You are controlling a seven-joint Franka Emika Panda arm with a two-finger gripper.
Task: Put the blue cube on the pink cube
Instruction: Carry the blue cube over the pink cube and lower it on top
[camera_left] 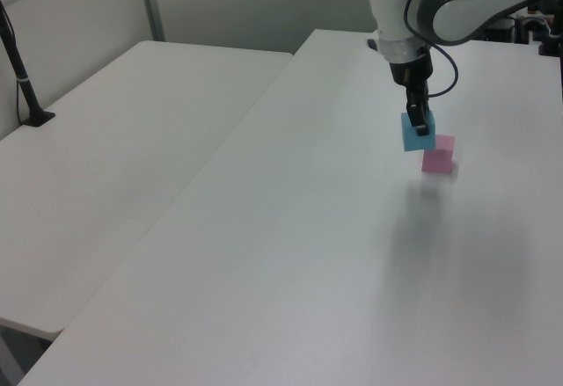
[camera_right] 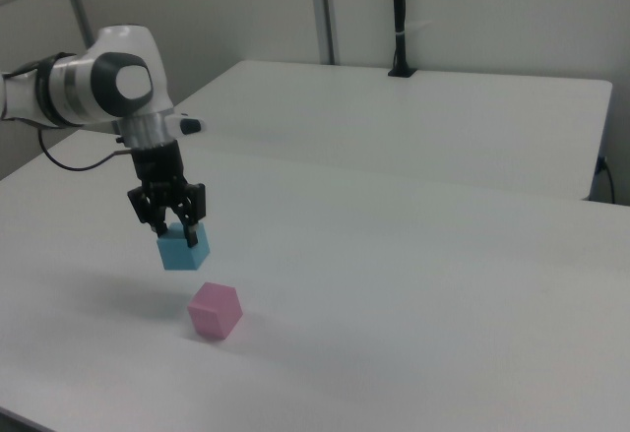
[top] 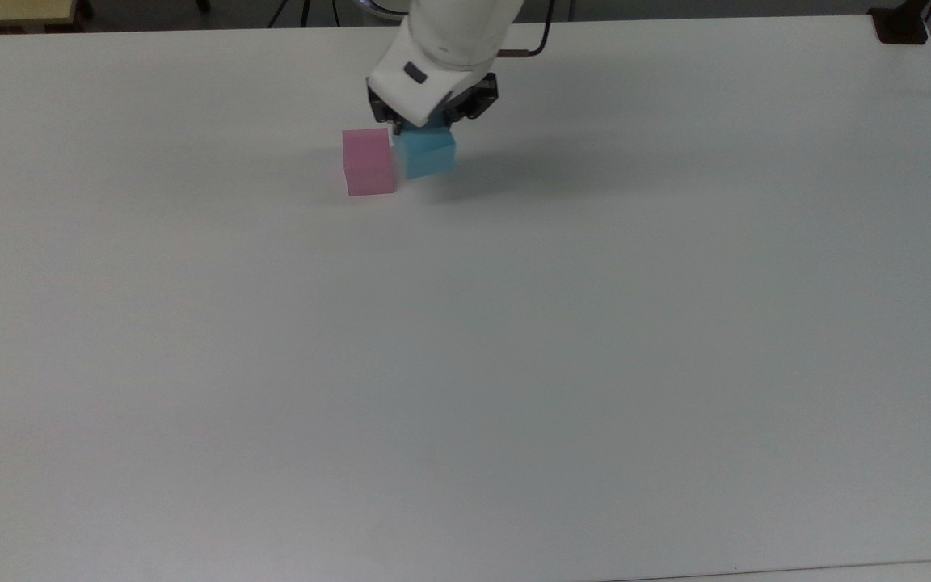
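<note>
The blue cube (top: 428,153) (camera_left: 415,133) (camera_right: 184,248) hangs in the air, held from above by my gripper (top: 431,128) (camera_left: 420,122) (camera_right: 175,227), which is shut on it. The pink cube (top: 368,162) (camera_left: 438,154) (camera_right: 216,311) rests on the white table (top: 465,364). In the right view the blue cube floats above the table, a little higher than the pink cube's top and off to the right view's upper left of it. In the top view the blue cube appears just right of the pink cube.
A second white table (camera_left: 106,157) adjoins in the left view. A black post (camera_left: 22,78) (camera_right: 399,19) stands clamped at a table edge, far from the cubes. A black clamp (top: 902,24) sits at the table's corner in the top view's upper right.
</note>
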